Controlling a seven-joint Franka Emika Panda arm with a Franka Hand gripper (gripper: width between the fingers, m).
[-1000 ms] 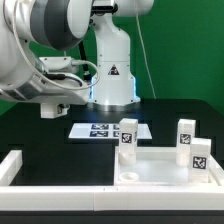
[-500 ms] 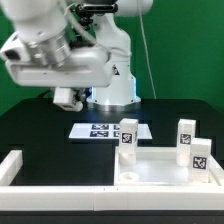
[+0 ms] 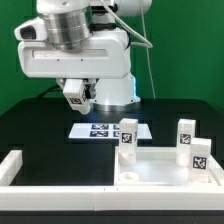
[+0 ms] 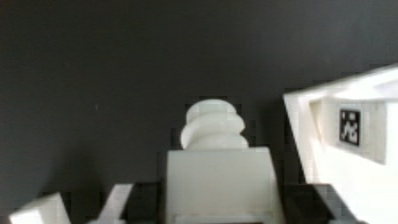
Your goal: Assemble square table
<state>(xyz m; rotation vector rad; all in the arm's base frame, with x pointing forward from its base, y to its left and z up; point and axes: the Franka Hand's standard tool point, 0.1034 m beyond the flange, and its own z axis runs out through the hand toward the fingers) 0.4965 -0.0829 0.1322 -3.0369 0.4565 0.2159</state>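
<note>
Tabletop (image 3: 165, 165) sits at the exterior view's right with three legs (image 3: 127, 138) standing on it, so at least one leg is left. My gripper (image 3: 77, 97) hovers high above the bare black table, clamped on a white leg (image 4: 215, 150).

The square tabletop (image 3: 165, 165) is set at the exterior view's lower right, against the low fence bars (image 3: 60, 193) that run along the front edge. Three legs are seen upright on it: one (image 3: 127, 139) at its left corner, two (image 3: 184, 135) (image 3: 199, 156) at its right side. The marker board (image 3: 100, 130) is laid behind the tabletop, and the gripper (image 3: 78, 100) is held above the bare black table, left of the tabletop.
</note>
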